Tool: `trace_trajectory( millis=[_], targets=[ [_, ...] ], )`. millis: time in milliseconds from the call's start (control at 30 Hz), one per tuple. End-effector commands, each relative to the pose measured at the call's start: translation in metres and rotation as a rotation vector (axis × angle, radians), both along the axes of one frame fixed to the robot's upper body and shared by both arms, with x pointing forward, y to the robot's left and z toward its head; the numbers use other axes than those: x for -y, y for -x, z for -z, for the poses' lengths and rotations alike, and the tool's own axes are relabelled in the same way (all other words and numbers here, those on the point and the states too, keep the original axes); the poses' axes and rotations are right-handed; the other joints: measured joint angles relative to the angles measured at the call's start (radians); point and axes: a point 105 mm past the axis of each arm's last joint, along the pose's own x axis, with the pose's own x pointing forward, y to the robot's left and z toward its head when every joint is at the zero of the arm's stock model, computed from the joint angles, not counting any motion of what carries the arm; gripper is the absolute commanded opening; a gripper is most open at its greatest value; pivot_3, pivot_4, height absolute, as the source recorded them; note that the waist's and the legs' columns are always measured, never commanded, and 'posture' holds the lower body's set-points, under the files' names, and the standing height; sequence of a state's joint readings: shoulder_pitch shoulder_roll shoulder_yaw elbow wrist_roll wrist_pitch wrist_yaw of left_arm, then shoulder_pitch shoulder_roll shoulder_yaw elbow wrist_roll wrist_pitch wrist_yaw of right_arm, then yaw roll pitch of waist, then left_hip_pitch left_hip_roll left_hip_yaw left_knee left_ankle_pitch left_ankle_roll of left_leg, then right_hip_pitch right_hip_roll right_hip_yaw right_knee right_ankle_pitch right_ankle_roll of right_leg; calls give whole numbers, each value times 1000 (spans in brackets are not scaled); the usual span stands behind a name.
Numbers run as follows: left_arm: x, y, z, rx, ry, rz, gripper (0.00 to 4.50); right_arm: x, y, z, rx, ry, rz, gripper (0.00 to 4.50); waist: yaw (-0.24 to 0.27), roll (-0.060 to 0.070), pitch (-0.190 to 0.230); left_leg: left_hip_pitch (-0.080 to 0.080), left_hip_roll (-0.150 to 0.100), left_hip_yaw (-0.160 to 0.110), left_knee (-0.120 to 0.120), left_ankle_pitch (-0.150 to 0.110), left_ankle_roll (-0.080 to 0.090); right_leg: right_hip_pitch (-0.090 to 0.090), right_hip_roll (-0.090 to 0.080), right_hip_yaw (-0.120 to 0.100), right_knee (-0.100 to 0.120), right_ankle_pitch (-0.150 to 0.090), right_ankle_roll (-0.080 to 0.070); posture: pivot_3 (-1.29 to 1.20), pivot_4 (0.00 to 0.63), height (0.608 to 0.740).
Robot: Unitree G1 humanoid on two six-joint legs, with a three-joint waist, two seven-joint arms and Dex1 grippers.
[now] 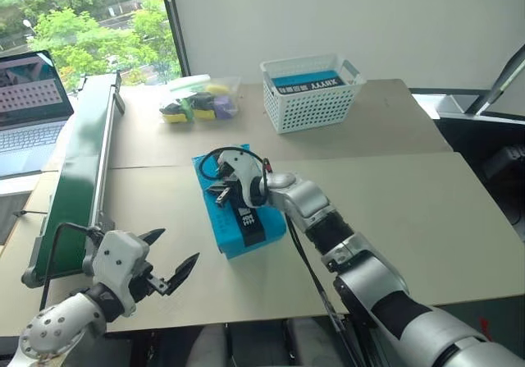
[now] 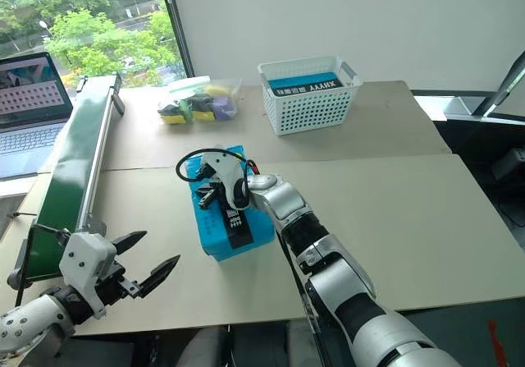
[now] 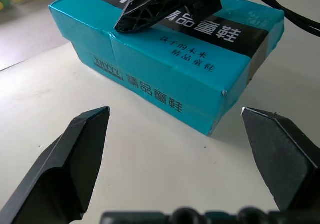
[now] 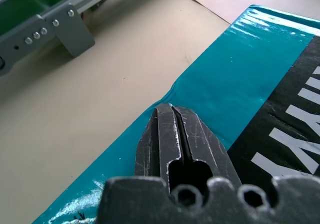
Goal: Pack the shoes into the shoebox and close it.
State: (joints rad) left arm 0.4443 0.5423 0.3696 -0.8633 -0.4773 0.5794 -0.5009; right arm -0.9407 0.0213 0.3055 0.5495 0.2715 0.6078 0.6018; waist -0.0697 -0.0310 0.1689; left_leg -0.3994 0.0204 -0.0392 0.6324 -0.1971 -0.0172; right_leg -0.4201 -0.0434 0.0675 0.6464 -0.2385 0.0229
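You're basically at the last bit here: the shoebox [image 1: 239, 211] is sitting with its lid down, and your right gripper [image 4: 173, 134] is resting on top of it with its fingers pressed together, holding nothing. From the right wrist view the tip is landing on the blue strip of the lid near a long edge, so I'm guessing you're pressing the flap flat. If so, keep pushing straight down rather than sideways, since the box is light cardboard and looks like it would skid on the smooth table [image 1: 426, 219]. Working the tip along that edge should seat the lid evenly, and I can't tell from here whether the far side is fully tucked.

Your left gripper [image 1: 168, 262] is hovering near the front of the table, fingers spread wide and empty, pointing at the box's near corner but well apart from it. You could bring it in to brace the side while the right one is pushing.

The box itself is bright blue with a black band and white lettering across the top, lying near the middle of the table, angled a bit. The shoes are presumably inside
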Motion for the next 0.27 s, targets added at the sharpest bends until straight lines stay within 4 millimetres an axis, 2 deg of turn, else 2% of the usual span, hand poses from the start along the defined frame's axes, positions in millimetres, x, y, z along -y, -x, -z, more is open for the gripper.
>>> trace_trajectory(
  millis=[33,133,200,267],
  targets=[
    [-7,-9,-15,95,35,-87,4500,21,-13,-61,-38,-283,73,50,6,0,1,-1,0,0,0,0,0,-1,0,0,0,0,0,0,150,735],
    [-13,-16,-22,143,81,-165,4500,60,-25,-87,-38,-407,167,50,10,0,1,-6,-1,-1,1,0,0,-3,-1,-1,0,1,1,0,150,735],
    [-18,-20,-27,174,117,-229,4500,89,-33,-88,-15,-404,260,50,14,-1,0,-7,-1,-2,1,0,0,-3,-1,-1,-1,1,1,0,150,735],
    [-19,-23,-29,192,152,-265,4500,108,-37,-81,-9,-366,328,50,16,-1,0,-7,-2,-2,1,-1,1,-3,-2,-1,-1,1,1,0,150,735]
  ],
)
